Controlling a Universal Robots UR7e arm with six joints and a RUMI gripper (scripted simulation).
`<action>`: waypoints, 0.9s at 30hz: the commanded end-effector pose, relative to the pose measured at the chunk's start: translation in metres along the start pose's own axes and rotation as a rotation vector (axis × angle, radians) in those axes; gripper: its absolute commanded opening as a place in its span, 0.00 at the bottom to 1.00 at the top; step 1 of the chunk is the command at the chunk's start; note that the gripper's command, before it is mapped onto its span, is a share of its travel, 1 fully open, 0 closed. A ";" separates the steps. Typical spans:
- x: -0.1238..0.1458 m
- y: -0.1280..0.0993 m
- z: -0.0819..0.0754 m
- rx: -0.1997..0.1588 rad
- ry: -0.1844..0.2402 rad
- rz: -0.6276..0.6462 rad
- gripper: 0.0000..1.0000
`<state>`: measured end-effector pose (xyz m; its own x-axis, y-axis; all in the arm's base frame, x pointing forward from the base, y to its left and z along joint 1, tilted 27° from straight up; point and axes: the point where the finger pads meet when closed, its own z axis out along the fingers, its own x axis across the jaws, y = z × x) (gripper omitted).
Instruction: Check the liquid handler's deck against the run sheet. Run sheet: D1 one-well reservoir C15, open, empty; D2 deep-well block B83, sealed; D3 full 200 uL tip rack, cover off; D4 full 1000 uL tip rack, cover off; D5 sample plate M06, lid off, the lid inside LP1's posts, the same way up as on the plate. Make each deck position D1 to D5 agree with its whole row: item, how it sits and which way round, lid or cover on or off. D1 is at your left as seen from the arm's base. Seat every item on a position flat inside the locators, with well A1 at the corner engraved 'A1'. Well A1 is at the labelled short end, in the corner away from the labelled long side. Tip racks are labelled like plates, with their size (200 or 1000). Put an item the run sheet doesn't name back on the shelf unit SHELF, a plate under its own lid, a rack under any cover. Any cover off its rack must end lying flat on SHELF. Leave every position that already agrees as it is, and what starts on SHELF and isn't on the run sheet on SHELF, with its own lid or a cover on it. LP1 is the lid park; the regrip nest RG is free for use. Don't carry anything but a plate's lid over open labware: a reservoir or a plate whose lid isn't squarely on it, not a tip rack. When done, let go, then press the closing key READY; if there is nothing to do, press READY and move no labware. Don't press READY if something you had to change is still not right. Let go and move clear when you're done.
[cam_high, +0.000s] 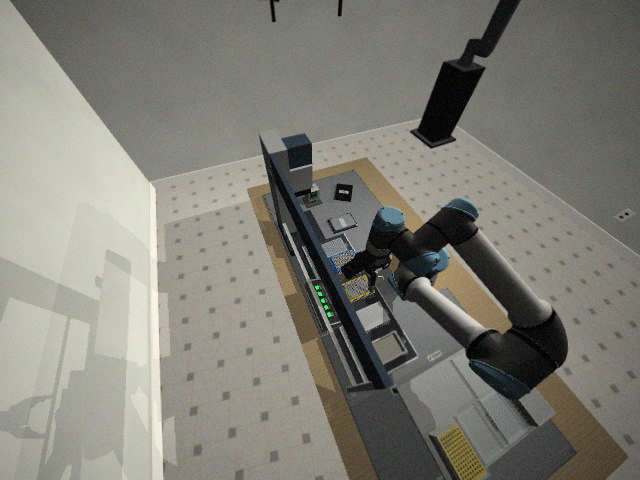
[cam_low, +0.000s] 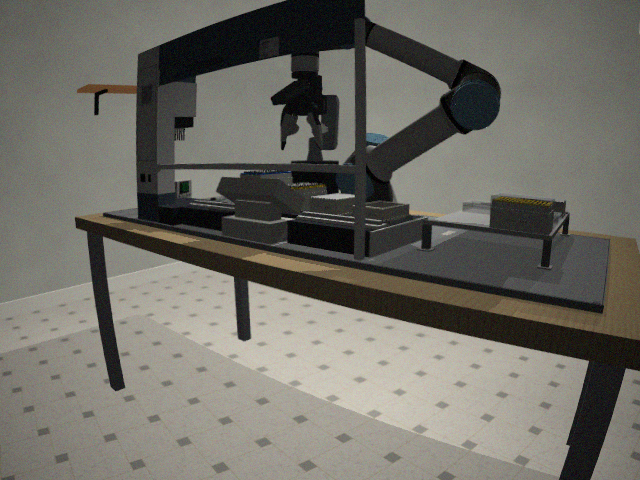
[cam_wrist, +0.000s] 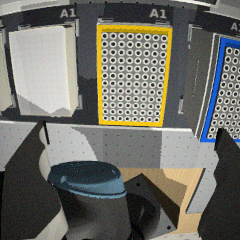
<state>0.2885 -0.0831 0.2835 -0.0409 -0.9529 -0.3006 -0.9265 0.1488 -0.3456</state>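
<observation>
My gripper (cam_low: 302, 135) is open and empty, hanging high above the deck under the handler's gantry. In the wrist view its dark fingers frame the arm's own base below the deck edge. The yellow-framed tip rack (cam_wrist: 134, 75) sits uncovered inside its locators, with an engraved A1 at its far right corner. The white sealed block (cam_wrist: 45, 70) is to its left and the blue-framed tip rack (cam_wrist: 225, 90) to its right, also uncovered. From above, the row runs from the open reservoir (cam_high: 391, 347) past the sealed block (cam_high: 373, 315), yellow rack (cam_high: 356, 287) and blue rack (cam_high: 341, 253) to a plate (cam_high: 342, 222).
The shelf unit (cam_high: 491, 418) at the near end holds another yellow tip rack (cam_high: 461, 452) and clear pieces beside it. A dark item (cam_high: 343, 191) lies at the far end near a small green-lit key (cam_high: 313, 195). The gantry beam (cam_low: 256, 39) and its post (cam_low: 360, 134) stand close to my gripper.
</observation>
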 end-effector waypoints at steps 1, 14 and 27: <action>0.000 0.000 -0.009 0.001 0.000 0.000 0.82; 0.000 0.000 -0.028 0.001 0.000 0.000 0.82; 0.000 0.000 -0.047 0.001 0.000 0.000 0.82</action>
<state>0.2739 -0.0933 0.3179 -0.0408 -0.9528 -0.3008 -0.9265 0.1488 -0.3457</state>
